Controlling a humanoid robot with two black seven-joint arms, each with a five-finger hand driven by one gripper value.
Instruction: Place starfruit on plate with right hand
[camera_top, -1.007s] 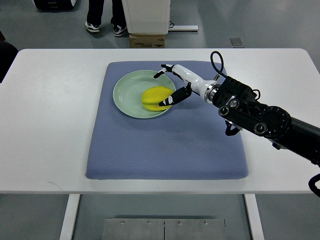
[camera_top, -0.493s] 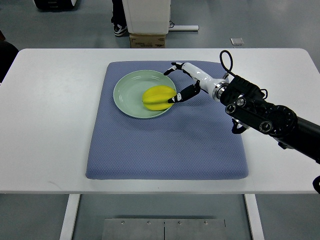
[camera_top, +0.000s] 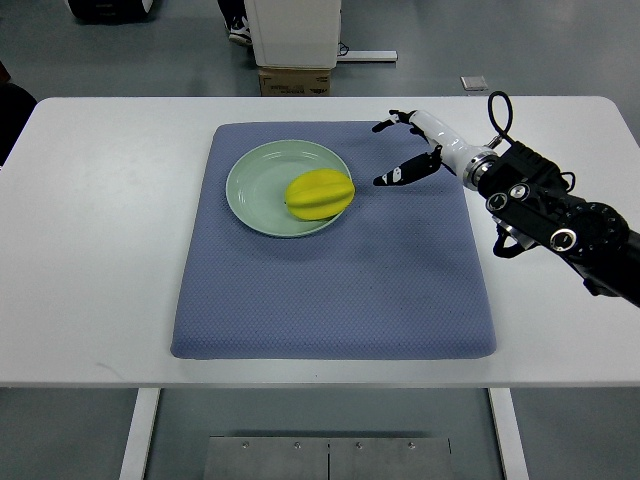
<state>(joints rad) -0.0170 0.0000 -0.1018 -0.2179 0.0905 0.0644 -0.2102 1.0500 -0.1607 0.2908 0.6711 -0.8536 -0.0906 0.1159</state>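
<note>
**Starfruit on the plate, right robot hand spread and apart from it**

The yellow starfruit (camera_top: 319, 194) lies on the pale green plate (camera_top: 256, 172), toward the plate's right side, with its right end reaching the rim there. The plate sits on a blue-grey mat (camera_top: 330, 280) in the mat's upper left part, and the mat lies on a white table (camera_top: 100, 250).

The right robot hand (camera_top: 405, 152) is over the upper right part of the mat, just to the right of the plate and clear of both plate and fruit. Its fingers are spread and hold nothing: the upper dark-tipped fingers (camera_top: 385, 125) point left near the mat's top edge, while a lower dark fingertip reaches left toward the starfruit with bare mat showing between them. The white wrist runs right into the black arm (camera_top: 555, 215), which comes in from the picture's right edge across the table's right side; a black cable loops up above the wrist joint.

The left arm does not show in the top view.

Beyond the far edge of the table stand a cardboard box (camera_top: 295, 80) on the grey floor and a white cabinet (camera_top: 292, 30) behind it. A person's shoe (camera_top: 240, 33) shows on the floor beside the cabinet.
</note>
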